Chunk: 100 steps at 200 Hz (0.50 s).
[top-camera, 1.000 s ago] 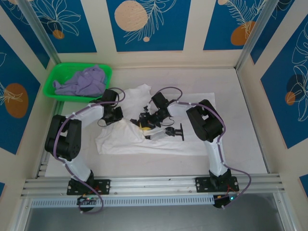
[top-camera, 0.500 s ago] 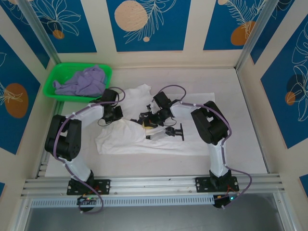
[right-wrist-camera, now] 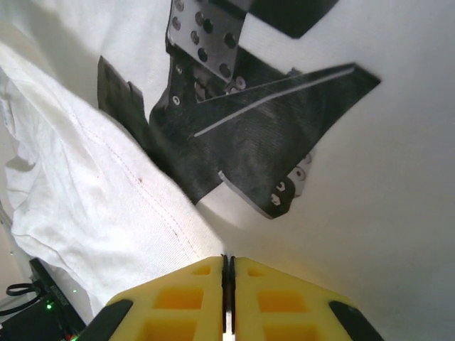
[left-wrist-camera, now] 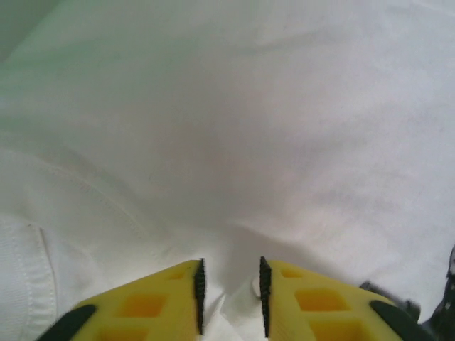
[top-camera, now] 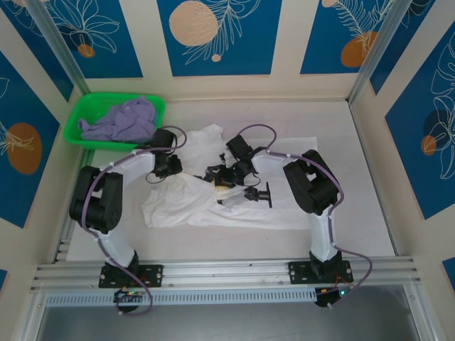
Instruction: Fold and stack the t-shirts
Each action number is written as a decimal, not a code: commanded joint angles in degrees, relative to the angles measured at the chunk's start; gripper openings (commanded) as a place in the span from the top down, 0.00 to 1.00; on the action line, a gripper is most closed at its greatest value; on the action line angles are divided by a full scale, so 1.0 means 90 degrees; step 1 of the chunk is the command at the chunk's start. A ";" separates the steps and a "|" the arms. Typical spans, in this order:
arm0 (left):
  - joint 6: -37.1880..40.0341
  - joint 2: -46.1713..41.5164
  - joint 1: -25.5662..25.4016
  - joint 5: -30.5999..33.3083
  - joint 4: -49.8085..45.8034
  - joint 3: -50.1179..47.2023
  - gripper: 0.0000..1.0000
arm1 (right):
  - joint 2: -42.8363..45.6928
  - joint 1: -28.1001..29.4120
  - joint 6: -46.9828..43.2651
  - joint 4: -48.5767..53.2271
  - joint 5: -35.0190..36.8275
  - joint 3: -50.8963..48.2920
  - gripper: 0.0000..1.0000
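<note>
The left claw [left-wrist-camera: 229, 277] stands slightly parted astride a ridge of the white t-shirt [left-wrist-camera: 234, 128], which spreads ahead of it and beneath it on the counter [top-camera: 355, 142]. The right claw [right-wrist-camera: 227, 261] is pressed closed just short of the chest print [right-wrist-camera: 242, 135]; whether it pinches cloth I cannot tell. The lavender t-shirt [top-camera: 128, 117] lies in the green basket [top-camera: 114, 97] beyond the left claw, which is the nearer.

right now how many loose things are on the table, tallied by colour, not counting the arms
white t-shirt: 1
lavender t-shirt: 1
green basket: 1
total: 3
</note>
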<state>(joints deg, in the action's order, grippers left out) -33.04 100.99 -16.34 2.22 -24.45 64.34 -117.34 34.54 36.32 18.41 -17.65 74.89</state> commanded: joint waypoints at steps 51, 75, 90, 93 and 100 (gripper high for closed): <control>0.0005 -0.0774 -0.0064 0.0173 -0.0519 0.0641 0.28 | 0.1089 -0.0020 0.0756 -0.0005 0.0612 -0.0546 0.55; -0.0158 -0.1450 -0.0368 0.0003 -0.0568 0.0081 0.27 | 0.1924 0.0019 0.0868 -0.0253 0.0832 -0.1137 0.53; -0.0216 -0.1802 -0.0659 -0.0052 -0.0745 -0.0317 0.29 | 0.2518 -0.0013 0.0934 -0.0317 0.0999 -0.1619 0.52; -0.0216 -0.1860 -0.0723 -0.0067 -0.0771 -0.0416 0.30 | 0.2624 -0.0031 0.0945 -0.0309 0.1027 -0.1718 0.52; -0.0247 -0.2017 -0.0871 -0.0061 -0.0824 -0.0634 0.34 | 0.2880 -0.0082 0.1002 -0.0263 0.1047 -0.1953 0.53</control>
<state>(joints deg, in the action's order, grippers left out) -34.04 86.78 -20.16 3.09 -27.53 64.25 -98.74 34.48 43.24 16.45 -10.57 62.76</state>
